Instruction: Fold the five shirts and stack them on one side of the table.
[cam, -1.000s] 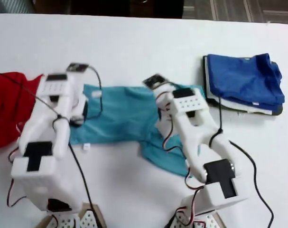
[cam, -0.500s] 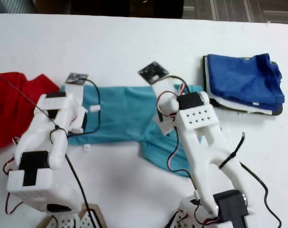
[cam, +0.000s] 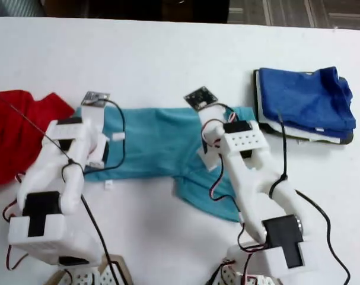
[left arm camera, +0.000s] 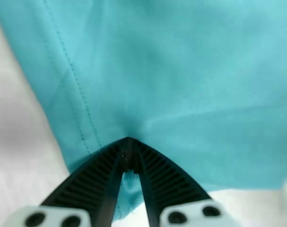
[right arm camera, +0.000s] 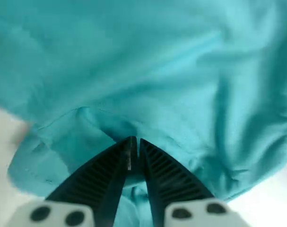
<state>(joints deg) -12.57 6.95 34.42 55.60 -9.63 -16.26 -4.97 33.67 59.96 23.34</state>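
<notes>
Teal shirt [cam: 156, 139] pinched by left pincer [left arm camera: 128, 144], right pincer [right arm camera: 133, 143]; right arm seemingly retracted.

Bright, even light falls on the white table [cam: 168, 53] (perhaps from above, with some glare), and shadows are soft.

The teal shirt [cam: 150, 139] is recorded as thin matt cloth, lightly creased, with stitched hems. The red shirt [cam: 13, 133] and blue shirt [cam: 307, 98] are likewise matt cloth. The table [cam: 168, 53] is found smooth, white and faintly glossy. The arms [cam: 55, 172] are cased in smooth white plastic. Black ribbed matt plastic is noted on the left gripper [left arm camera: 128, 143] and right gripper [right arm camera: 134, 141].
</notes>
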